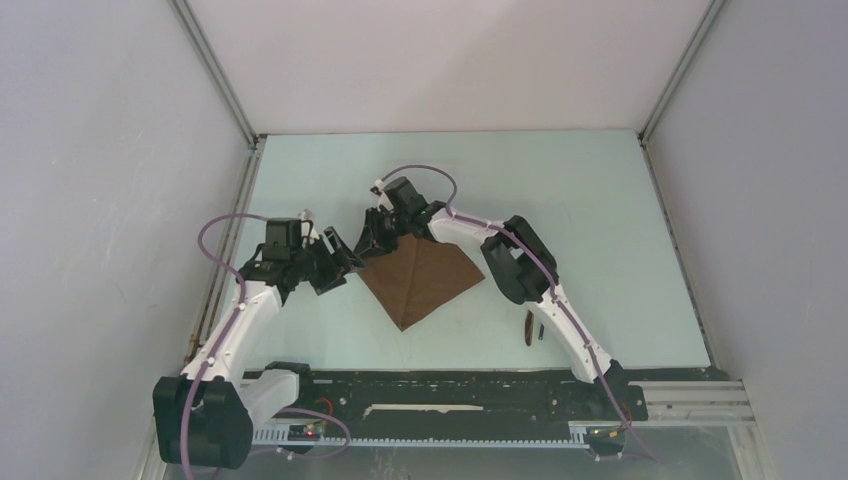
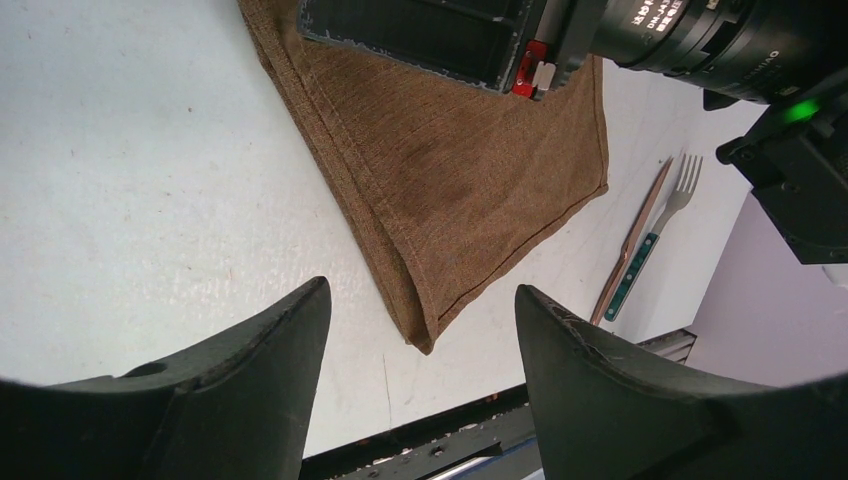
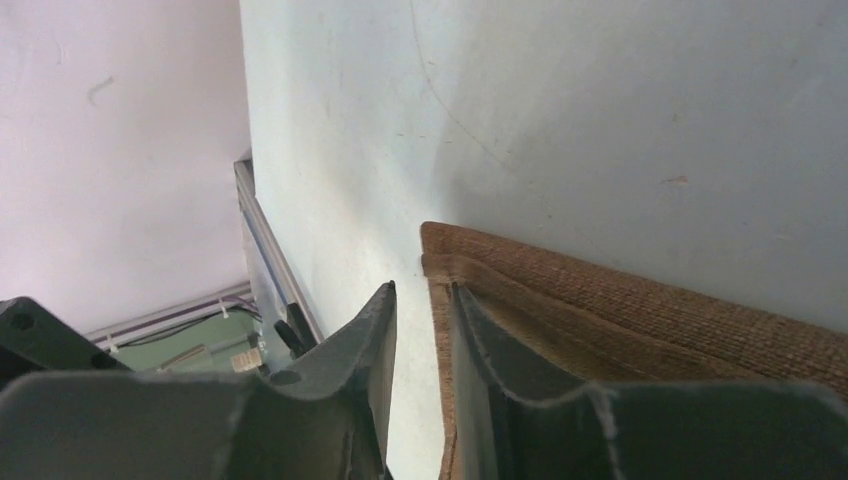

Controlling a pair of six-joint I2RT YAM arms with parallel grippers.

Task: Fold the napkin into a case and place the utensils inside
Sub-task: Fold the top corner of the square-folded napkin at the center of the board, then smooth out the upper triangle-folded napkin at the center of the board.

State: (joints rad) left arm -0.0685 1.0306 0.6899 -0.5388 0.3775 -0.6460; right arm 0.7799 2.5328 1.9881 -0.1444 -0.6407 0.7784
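Pale tabletop (image 1: pixel 600 220), white walls (image 1: pixel 450 60) all round, and closest to the near edge lay the utensils (image 1: pixel 531 328). Two of them, a knife (image 2: pixel 632 240) and a fork (image 2: pixel 668 205), lay close together on the right arm's side, apart from the cloth.

Further in sat the one napkin (image 1: pixel 420 280), brown, folded over on itself into a kite shape with its point toward the near edge. Off its left corner hovered the left gripper (image 2: pixel 422 290), jaws wide apart, holding nothing. At the same corner the right gripper (image 3: pixel 422 290) was down low over the cloth. Its jaws were only narrowly parted, with the doubled hem lying at the gap but not pinched, as far as could be seen.

By my reading, folding was the step in hand: no case yet, nothing tucked away. The next move would likely call for another fold to narrow the shape. One set of jaws would take a side corner and carry it across without dragging the layers beneath. Only after that the knife and fork, one at a time.
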